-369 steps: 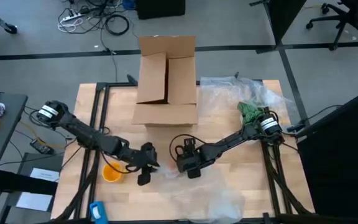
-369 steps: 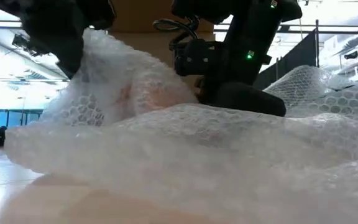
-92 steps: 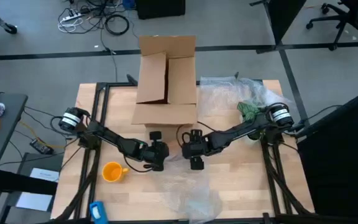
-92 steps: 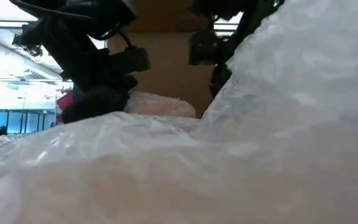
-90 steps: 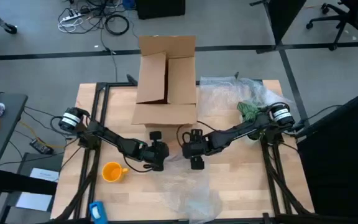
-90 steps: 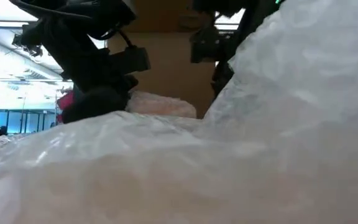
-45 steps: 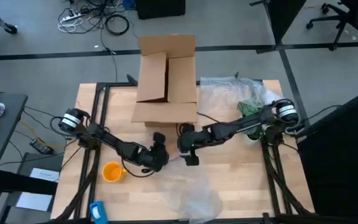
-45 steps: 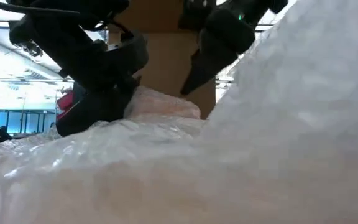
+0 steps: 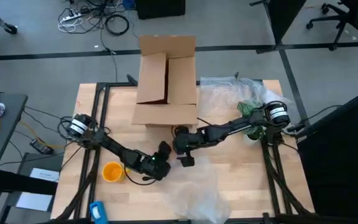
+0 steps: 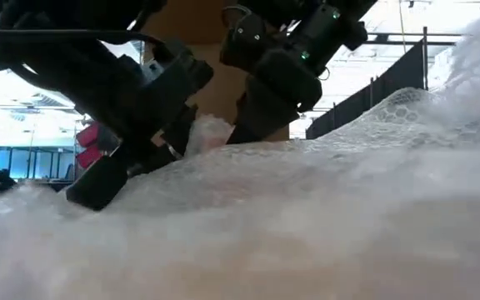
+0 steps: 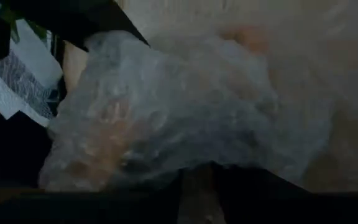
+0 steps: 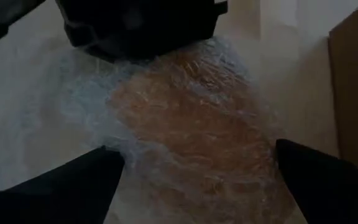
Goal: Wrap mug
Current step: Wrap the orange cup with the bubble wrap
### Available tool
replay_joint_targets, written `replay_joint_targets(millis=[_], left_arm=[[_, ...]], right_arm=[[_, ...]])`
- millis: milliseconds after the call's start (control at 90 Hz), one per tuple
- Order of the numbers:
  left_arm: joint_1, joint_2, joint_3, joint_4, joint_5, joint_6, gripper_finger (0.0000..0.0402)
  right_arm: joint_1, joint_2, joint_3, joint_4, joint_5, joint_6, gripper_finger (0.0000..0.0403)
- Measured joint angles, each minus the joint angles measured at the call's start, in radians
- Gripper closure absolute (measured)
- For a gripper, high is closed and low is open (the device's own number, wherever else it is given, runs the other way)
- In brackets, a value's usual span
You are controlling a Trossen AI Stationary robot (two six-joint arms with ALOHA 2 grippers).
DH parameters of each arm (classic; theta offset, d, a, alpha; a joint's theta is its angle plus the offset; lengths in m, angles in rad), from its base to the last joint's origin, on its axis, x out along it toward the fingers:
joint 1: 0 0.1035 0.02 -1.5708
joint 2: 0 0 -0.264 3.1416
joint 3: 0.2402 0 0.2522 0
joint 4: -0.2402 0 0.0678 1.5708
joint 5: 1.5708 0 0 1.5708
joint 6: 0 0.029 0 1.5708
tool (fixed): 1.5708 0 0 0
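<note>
Wooden table (image 9: 241, 168): mug (image 9: 112, 172) sits bare at near left while our left gripper (image 9: 161, 163) and spread-fingered right gripper (image 9: 184, 154) wrap bubble wrap (image 12: 191, 118) around an orange-brown object between them; left's fingers unreadable.

cardboard box (image 9: 166, 78) blocks far side; bubble wrap (image 9: 197, 198) heaps near edge | bare table (image 9: 247, 168) right

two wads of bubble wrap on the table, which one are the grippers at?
The near sheet at the table's front middle: left gripper and right gripper meet at its edge. The other wad lies beside the cardboard box, untouched.
</note>
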Motion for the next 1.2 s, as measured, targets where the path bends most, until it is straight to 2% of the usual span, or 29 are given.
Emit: replay_joint_targets(millis=[211, 367, 456, 622, 778, 1022, 1200], left_arm=[[0.002, 0.001, 0.001, 0.005, -0.001, 0.013, 0.0330], [0.002, 0.001, 0.001, 0.005, -0.004, 0.036, 0.0329], [0.002, 0.001, 0.001, 0.004, -0.005, 0.065, 0.0329], [0.002, 0.001, 0.001, 0.002, -0.008, 0.070, 0.0329], [0.004, 0.001, 0.000, -0.001, -0.008, 0.049, 0.0329], [0.012, 0.001, -0.001, -0.002, -0.004, 0.011, 0.0329], [0.012, 0.001, -0.001, -0.002, -0.005, 0.002, 0.0329]], right_arm=[[0.011, -0.084, -0.004, -0.062, -0.013, -0.030, 0.0018], [-0.021, -0.105, -0.003, -0.064, -0.029, -0.039, 0.0020], [-0.051, -0.084, -0.003, -0.058, -0.077, -0.036, 0.0020], [-0.101, -0.048, -0.003, -0.062, -0.257, 0.067, 0.0008], [-0.101, -0.055, -0.003, -0.050, -0.313, 0.108, 0.0009], [-0.095, -0.058, -0.003, -0.045, -0.290, 0.096, 0.0020], [-0.116, -0.058, -0.003, -0.060, -0.286, 0.122, 0.0006]])
